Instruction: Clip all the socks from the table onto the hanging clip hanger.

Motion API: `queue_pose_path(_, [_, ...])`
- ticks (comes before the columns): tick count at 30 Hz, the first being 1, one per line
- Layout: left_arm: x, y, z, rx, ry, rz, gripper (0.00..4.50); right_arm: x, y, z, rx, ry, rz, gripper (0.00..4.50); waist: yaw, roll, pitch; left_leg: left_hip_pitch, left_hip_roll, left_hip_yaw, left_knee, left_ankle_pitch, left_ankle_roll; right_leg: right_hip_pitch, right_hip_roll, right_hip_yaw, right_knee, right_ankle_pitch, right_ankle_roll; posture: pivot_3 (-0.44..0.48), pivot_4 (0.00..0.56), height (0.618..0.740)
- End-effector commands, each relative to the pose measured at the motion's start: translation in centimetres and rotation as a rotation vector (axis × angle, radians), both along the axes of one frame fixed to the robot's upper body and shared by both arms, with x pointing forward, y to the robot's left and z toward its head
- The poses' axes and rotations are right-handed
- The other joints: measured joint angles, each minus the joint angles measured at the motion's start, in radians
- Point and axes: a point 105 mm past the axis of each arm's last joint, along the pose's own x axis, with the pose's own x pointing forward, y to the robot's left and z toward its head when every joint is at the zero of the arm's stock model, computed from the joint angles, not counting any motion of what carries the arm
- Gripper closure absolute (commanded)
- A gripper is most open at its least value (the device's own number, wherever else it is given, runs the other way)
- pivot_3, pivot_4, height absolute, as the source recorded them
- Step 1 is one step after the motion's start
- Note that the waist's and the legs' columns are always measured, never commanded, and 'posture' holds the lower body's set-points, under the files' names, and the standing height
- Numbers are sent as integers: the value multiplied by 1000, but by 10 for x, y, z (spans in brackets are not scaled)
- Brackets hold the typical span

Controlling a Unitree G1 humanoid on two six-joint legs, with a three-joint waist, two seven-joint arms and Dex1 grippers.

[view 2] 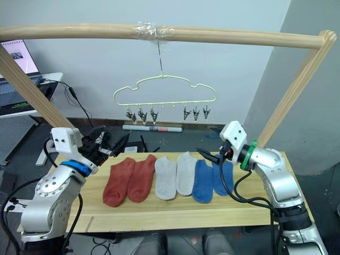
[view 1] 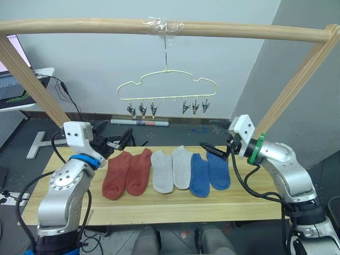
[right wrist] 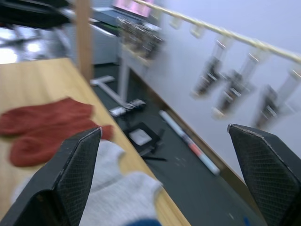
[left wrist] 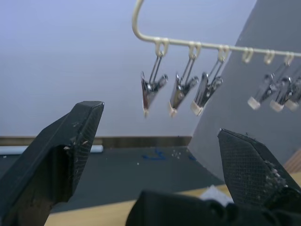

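Socks (view 1: pixel 167 171) lie in a row on the plank bench (view 1: pixel 159 204): two rust-red, two grey, two blue, soft and flat. Above hangs the cloud-shaped wire clip hanger (view 1: pixel 167 87) from a round wooden pole (view 1: pixel 106 25). Wrist views reveal silver clips (left wrist: pixel 178 92) close up, framed by the wide-spread left gripper (left wrist: pixel 160 141); the right gripper (right wrist: pixel 169 174) also gapes wide, empty.

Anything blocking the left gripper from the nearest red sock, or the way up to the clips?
Nothing visible does. The left gripper hangs open well above the red sock, and open air lies between the socks and the clip hanger.
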Motion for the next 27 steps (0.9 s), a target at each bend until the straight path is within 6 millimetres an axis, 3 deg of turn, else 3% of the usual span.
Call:
queue_pose_path(1, [8, -1, 15, -19, -60, 26, 918, -8, 15, 20, 22, -43, 88, 0, -1, 0, 1, -1, 0, 0, 0, 0, 0, -1, 1, 0, 0, 0, 0, -103, 174, 740])
queue_pose_path(4, [17, -7, 20, -31, -73, 22, 1829, -9, 26, 28, 33, -50, 130, 0, -5, 0, 1, -4, 1, 0, 0, 0, -1, -4, 1, 0, 0, 1, -2, -102, 179, 740])
queue_pose_path(17, [37, -14, 14, -62, -73, 20, 1829, -22, 58, 61, 120, -92, 280, 0, -18, 0, 15, -12, 1, -2, 2, 0, -1, -11, 2, -1, 1, 4, -6, -124, 204, 740])
queue_pose_path(27, [46, -9, 20, -71, -109, 42, 1829, -32, 66, 76, 131, -110, 311, 0, -19, 1, 29, -14, 1, -3, 2, 0, -1, -11, 2, -2, 1, 4, -6, -140, 216, 740])
